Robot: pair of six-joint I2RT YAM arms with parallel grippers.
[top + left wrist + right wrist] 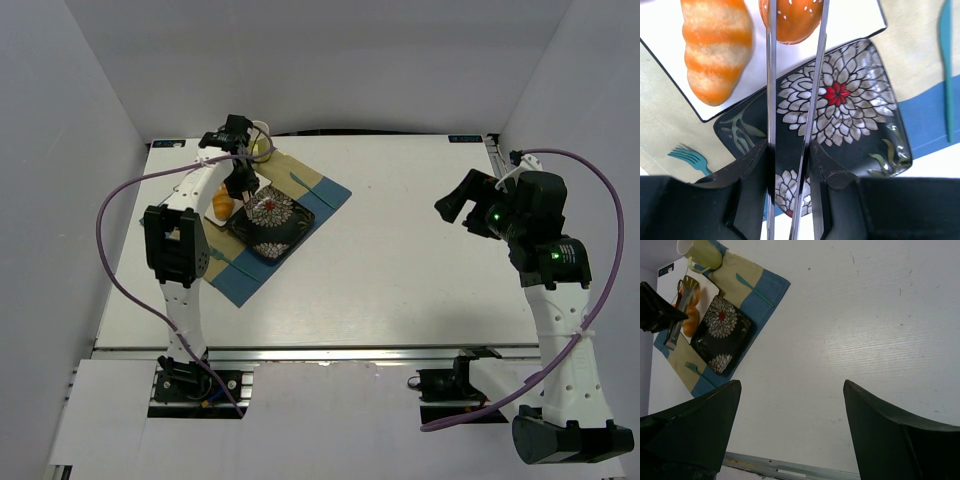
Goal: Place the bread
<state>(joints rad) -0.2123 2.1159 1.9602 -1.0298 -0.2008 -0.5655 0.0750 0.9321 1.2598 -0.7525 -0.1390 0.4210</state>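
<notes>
While the left gripper (790,167) is clenched on a pair of metal tongs (771,100), whose two thin blades run up between its fingers, the blade tips reach the sesame bun (792,20) lying on the white plate (860,22); one blade crosses the bun's left part and the other runs along its right edge, and whether they pinch it I cannot tell. Next to the bun on the same plate lies a striped orange loaf (715,50). Under the tongs sits a dark flowered plate (865,125), right against the white one, both on a blue and beige placemat (925,115) with a teal fork (690,157) and a teal knife (946,65). A green mug (702,252) stands at the mat's far corner. The right gripper (795,435) hangs over the white table (865,330), well apart from the mat, its fingers spread wide
</notes>
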